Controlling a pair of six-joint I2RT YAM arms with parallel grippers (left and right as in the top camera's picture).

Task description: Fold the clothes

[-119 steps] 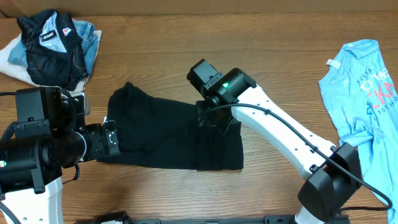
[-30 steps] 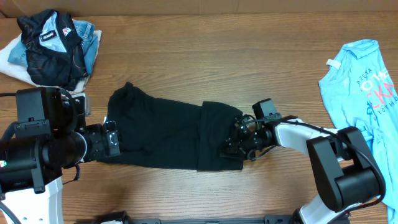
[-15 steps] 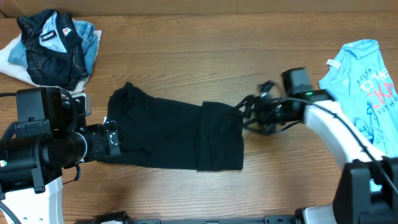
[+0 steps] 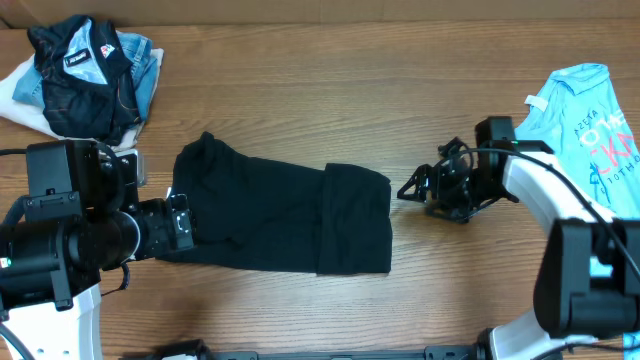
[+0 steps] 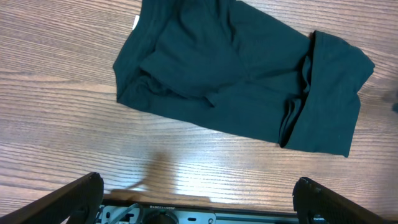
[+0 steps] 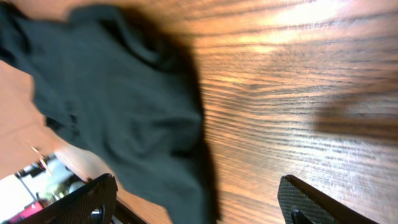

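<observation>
Black T-shirt (image 4: 270,215) lies flat on the wooden desk (image 4: 300,90), one end folded over. The left jaws and the right jaws are both open wide, holding nothing.

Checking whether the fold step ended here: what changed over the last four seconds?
The right gripper moved away from above the folded right end of the black T-shirt, opened and drew back to the right, clear of the cloth. The shirt kept its fold; left gripper, clothes pile and blue T-shirt did not move.
</observation>
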